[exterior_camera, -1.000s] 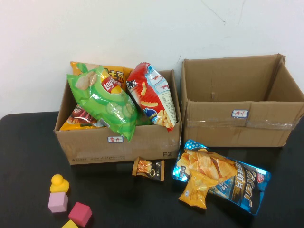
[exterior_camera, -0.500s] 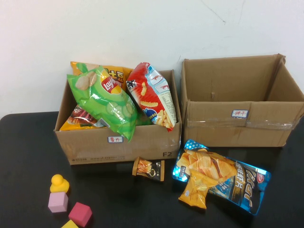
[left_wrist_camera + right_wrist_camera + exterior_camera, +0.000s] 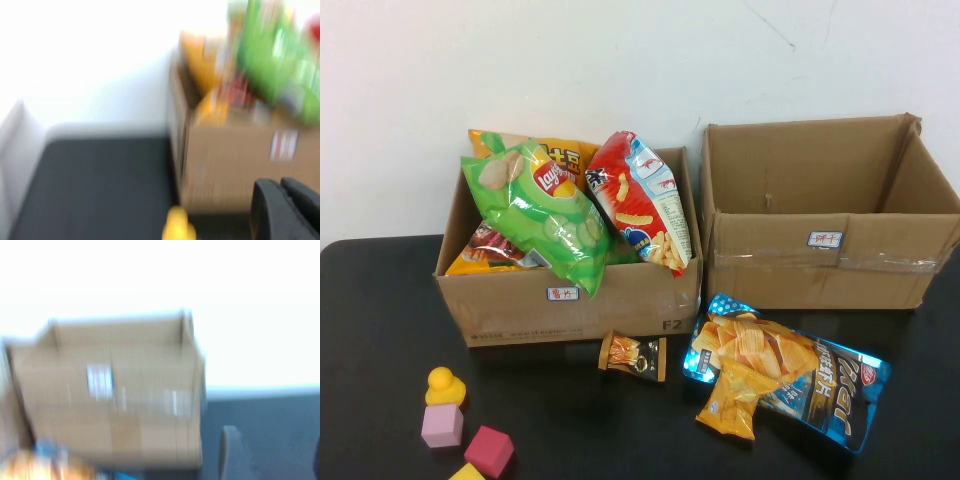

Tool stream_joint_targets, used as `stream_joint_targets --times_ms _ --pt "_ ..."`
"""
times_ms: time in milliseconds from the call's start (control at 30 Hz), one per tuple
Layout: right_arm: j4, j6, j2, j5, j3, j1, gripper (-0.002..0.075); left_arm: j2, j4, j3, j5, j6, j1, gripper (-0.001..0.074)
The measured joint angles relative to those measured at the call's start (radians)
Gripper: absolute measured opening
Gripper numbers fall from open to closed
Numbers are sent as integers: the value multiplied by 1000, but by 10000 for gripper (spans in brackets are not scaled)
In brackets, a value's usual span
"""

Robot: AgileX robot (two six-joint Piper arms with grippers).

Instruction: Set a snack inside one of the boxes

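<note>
Two cardboard boxes stand at the back of the black table. The left box [image 3: 570, 305] holds a green chip bag [image 3: 545, 215], a red snack bag [image 3: 640, 200] and orange bags. The right box [image 3: 825, 260] looks empty. In front lie a blue chip bag [image 3: 820, 385], a small orange bag [image 3: 735, 395] on top of it, and a small brown packet [image 3: 633, 355]. Neither gripper shows in the high view. My left gripper [image 3: 280, 200] is shut and empty, beside the left box [image 3: 225, 160]. My right gripper [image 3: 272, 460] is open and empty over bare table, beside the right box [image 3: 115, 390].
A yellow duck [image 3: 444, 386], a pink cube [image 3: 442, 426], a magenta cube [image 3: 488, 451] and a yellow block [image 3: 467, 472] sit at the front left. The duck also shows in the left wrist view [image 3: 177, 225]. A white wall stands behind the boxes.
</note>
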Motion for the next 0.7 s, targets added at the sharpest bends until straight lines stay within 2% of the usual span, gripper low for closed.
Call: stream_joint_targets --times_ms 233,433,600,700 --pt "0 0 0 -459 0 0 325 0 -7 0 -464 0 0 -1" --pt "0 82 0 -676 0 0 325 0 -7 0 -768 -28 0 -1" --pt "1 119 -2 -736 0 0 325 -2 -9 0 -800 -45 0 -1" --pt "1 121 -4 -654 -27 0 325 -2 -11 -22 -688 -51 0 -1"
